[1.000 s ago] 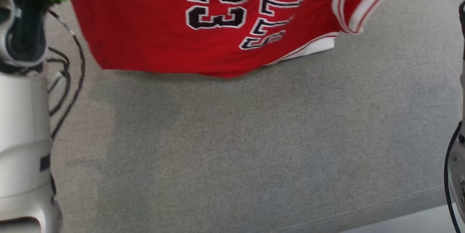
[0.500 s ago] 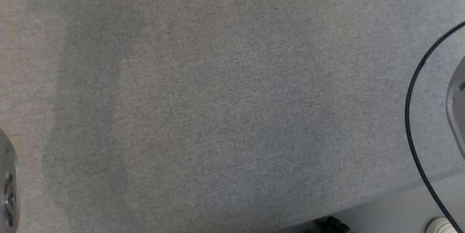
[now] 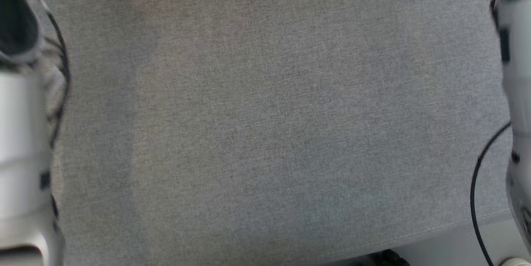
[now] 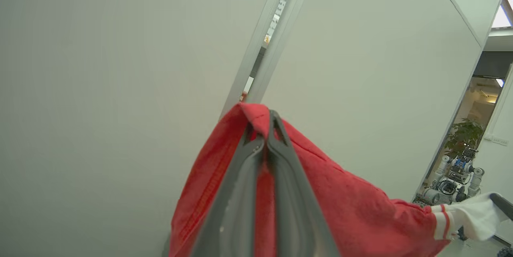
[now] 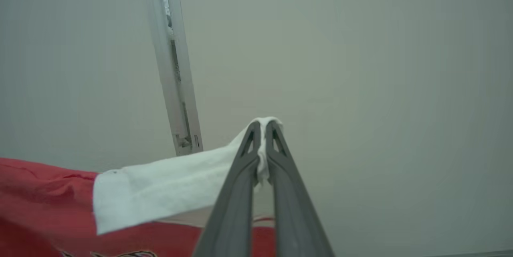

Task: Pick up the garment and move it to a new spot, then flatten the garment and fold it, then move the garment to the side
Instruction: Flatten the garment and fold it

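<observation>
Grey fabric surface (image 3: 265, 133) lies bare between the left forearm (image 3: 20, 154) and the right forearm (image 3: 516, 91), where a second ago the red garment (image 4: 340, 201) showed at the far edge; the head camera has shifted since. The left pincer (image 4: 267, 128) is clamped on a red fold and the right pincer (image 5: 263, 128) on the white trim (image 5: 160, 189), both raised before a pale wall. The pick-up looks done, with laying down at the new spot next.

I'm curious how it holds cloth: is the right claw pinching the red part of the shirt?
No, the right claw is shut on a white edge of the shirt, beside the red cloth.
</observation>
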{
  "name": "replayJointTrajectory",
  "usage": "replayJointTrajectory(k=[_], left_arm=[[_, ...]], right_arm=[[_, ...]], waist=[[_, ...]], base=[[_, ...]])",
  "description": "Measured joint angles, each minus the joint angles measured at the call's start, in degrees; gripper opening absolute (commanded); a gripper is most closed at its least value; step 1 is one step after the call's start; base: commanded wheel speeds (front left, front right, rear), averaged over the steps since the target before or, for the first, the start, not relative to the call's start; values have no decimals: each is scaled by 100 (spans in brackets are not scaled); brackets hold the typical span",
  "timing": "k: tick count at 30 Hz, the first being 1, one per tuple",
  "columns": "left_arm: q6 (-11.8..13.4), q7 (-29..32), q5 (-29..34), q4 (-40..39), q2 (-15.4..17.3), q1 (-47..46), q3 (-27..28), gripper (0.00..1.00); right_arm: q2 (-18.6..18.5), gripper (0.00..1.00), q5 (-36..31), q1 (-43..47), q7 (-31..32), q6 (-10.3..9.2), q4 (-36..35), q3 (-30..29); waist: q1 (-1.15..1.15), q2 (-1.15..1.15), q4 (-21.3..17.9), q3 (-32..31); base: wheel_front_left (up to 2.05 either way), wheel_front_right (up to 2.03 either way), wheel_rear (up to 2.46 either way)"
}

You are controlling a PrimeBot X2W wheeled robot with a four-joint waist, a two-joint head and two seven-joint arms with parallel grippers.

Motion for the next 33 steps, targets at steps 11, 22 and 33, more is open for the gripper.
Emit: replayJointTrajectory(k=[11, 22, 33], left_arm=[[-3, 1, -301, 125, -291, 3075, -82, 0], [-8, 1, -325, 328, -309, 4780, -347, 0], [-9, 1, -411, 829, -464, 5466, -408, 0]], right_arm=[[-632, 0, 972, 3816, 1939, 4, -1212, -302], [280, 0, 66, 6405, 4521, 4, -2977, -1428], [866, 0, -592, 7587, 6245, 4, -3930, -1926]], waist=[[-1, 0, 182, -758], [-2, 0, 328, -1771], [-2, 0, 465, -2488]], base=[[0, 0, 0], [0, 0, 0], [0, 0, 0]])
